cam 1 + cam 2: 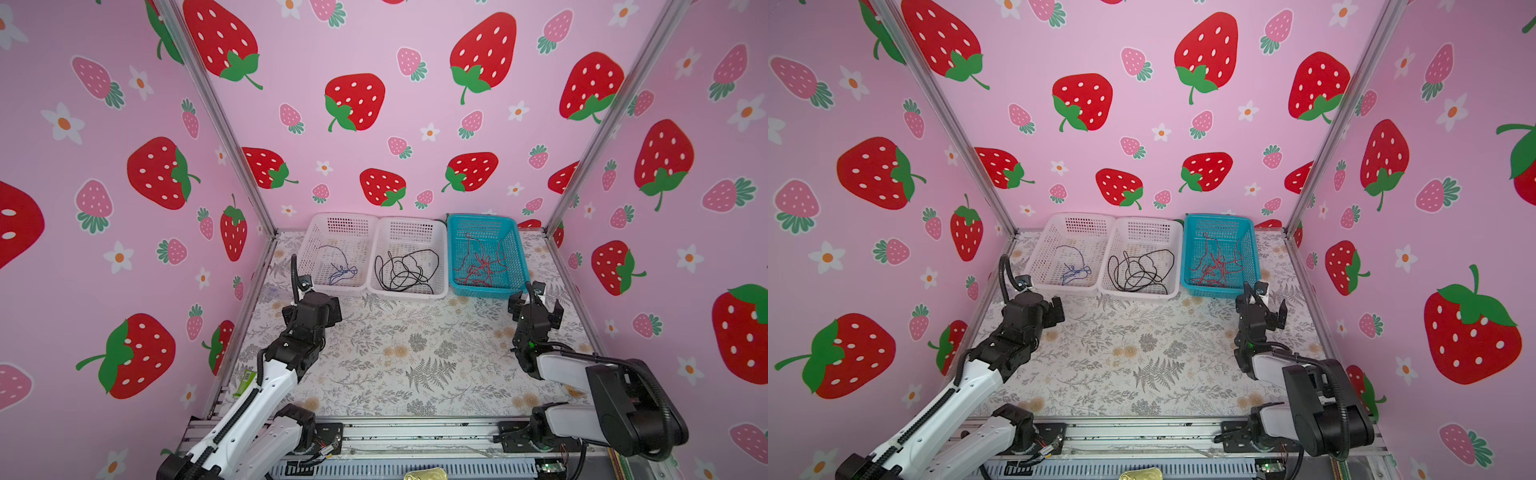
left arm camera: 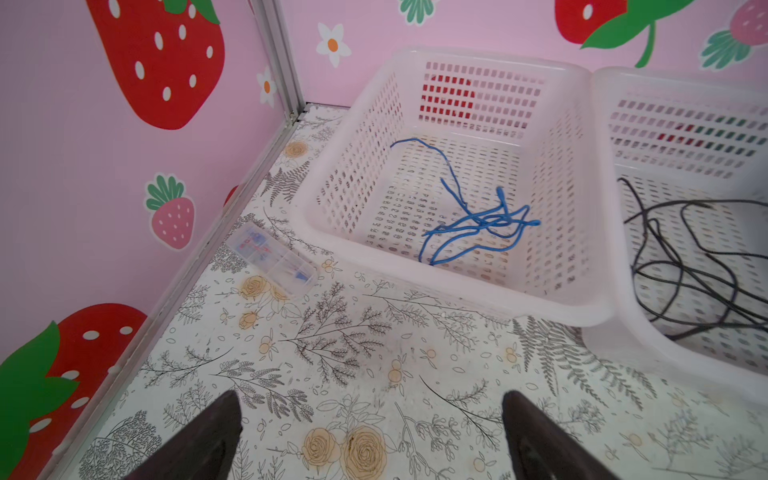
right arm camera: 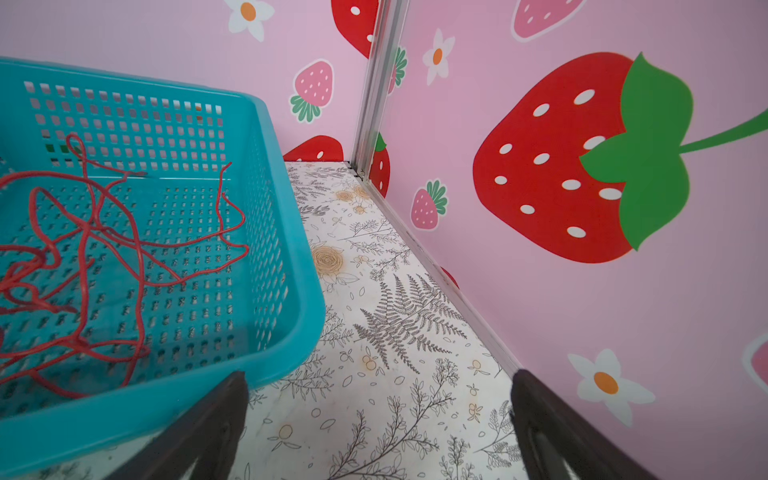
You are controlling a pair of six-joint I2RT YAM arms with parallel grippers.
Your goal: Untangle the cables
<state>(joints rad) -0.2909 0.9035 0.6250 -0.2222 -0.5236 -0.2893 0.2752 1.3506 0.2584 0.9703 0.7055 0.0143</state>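
Note:
The cables lie apart in three baskets along the back wall, seen in both top views. A thin blue cable sits in the left white basket. A black cable is coiled in the middle white basket. A red cable is in the teal basket. My left gripper hovers open over the mat just in front of the left basket, holding nothing. My right gripper is open and empty at the teal basket's front right corner.
A small clear plastic box lies on the floral mat between the left basket and the left wall. Strawberry-patterned walls close in the left, back and right sides. An aluminium rail with both arm bases runs along the front edge.

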